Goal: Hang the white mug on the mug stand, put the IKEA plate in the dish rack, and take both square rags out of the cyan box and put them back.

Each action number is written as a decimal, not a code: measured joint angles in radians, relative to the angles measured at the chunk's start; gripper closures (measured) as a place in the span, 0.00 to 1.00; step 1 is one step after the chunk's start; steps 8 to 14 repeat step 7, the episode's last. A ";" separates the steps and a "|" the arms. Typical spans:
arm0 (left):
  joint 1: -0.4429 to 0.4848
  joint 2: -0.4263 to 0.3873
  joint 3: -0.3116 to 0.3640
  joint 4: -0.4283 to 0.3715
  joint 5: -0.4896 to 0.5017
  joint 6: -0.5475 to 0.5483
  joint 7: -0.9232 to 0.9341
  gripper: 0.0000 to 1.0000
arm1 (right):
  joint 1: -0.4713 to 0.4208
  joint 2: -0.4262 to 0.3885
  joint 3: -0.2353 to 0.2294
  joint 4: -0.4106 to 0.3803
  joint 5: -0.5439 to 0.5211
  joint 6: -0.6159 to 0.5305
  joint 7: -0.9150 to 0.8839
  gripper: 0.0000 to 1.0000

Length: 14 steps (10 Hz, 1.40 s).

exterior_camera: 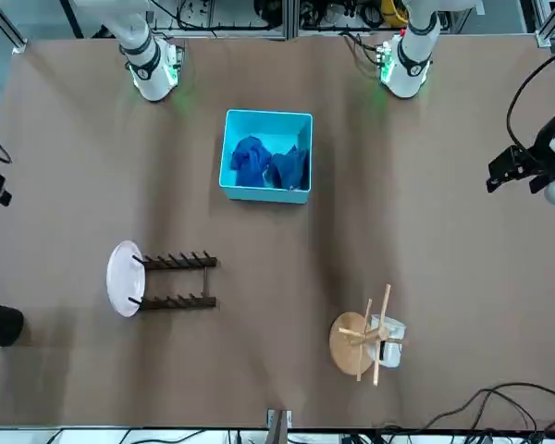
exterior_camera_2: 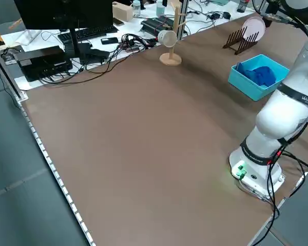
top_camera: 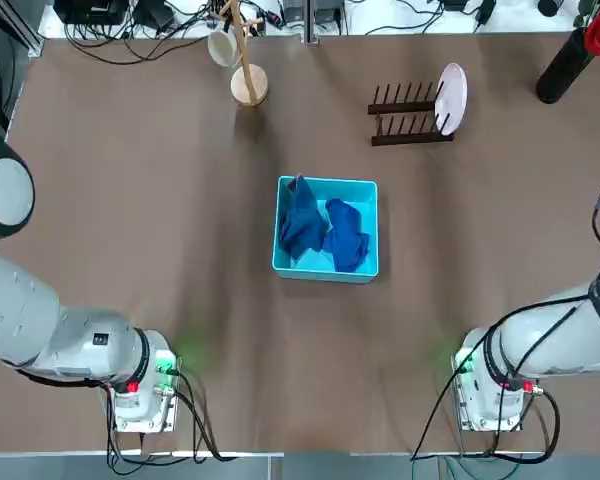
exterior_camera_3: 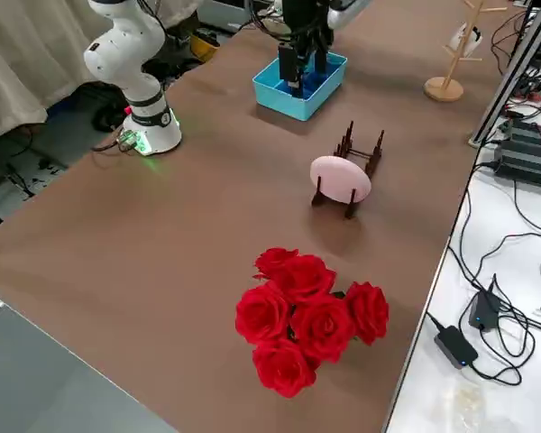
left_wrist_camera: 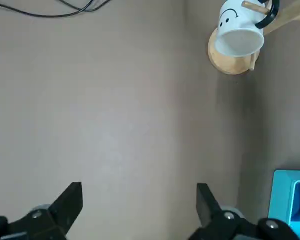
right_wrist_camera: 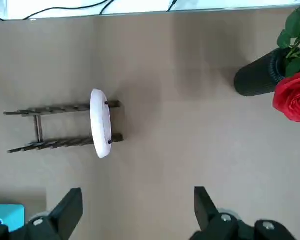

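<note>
With the white mug (left_wrist_camera: 238, 31) hanging by its handle on a peg of the mug stand (top_camera: 250, 88), near the bench's (top_camera: 130, 250) far edge and left of its middle, the principal hazard is accidental contact. A low sweep of the left arm could strike the mug or pole; as the load hangs to one side of the round base, the stand could tip or the handle slip off its peg. The IKEA plate (right_wrist_camera: 100, 123) stands upright at the right-hand end of the dish rack (right_wrist_camera: 38, 129), towards the bench's far right corner; a knock from the right could roll it out or shift the rack. The left gripper (left_wrist_camera: 139, 200) is above the bench's left side and the right gripper (right_wrist_camera: 139, 202) above its right side; both have their jaws wide and empty. Both square rags (top_camera: 301, 220) (top_camera: 347, 237) lie crumpled side by side in the cyan box (top_camera: 325, 276), mid-bench. If they must still be lifted out, a grip set too close to the walls may catch the rim and drag the box, while a deep pinch at the inner folds may raise both rags together. If they are already returned, any further reach adds risk only.
</note>
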 joint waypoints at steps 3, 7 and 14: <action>0.000 0.000 0.000 0.000 0.000 0.010 0.000 0.00 | -0.031 -0.034 0.041 0.016 -0.002 -0.056 0.000 0.01; 0.000 0.000 0.000 0.000 0.000 0.011 0.000 0.00 | -0.032 -0.035 0.042 0.022 -0.005 -0.066 0.000 0.01; 0.000 0.000 0.000 0.000 0.000 0.011 0.000 0.00 | -0.032 -0.035 0.042 0.022 -0.005 -0.066 0.000 0.01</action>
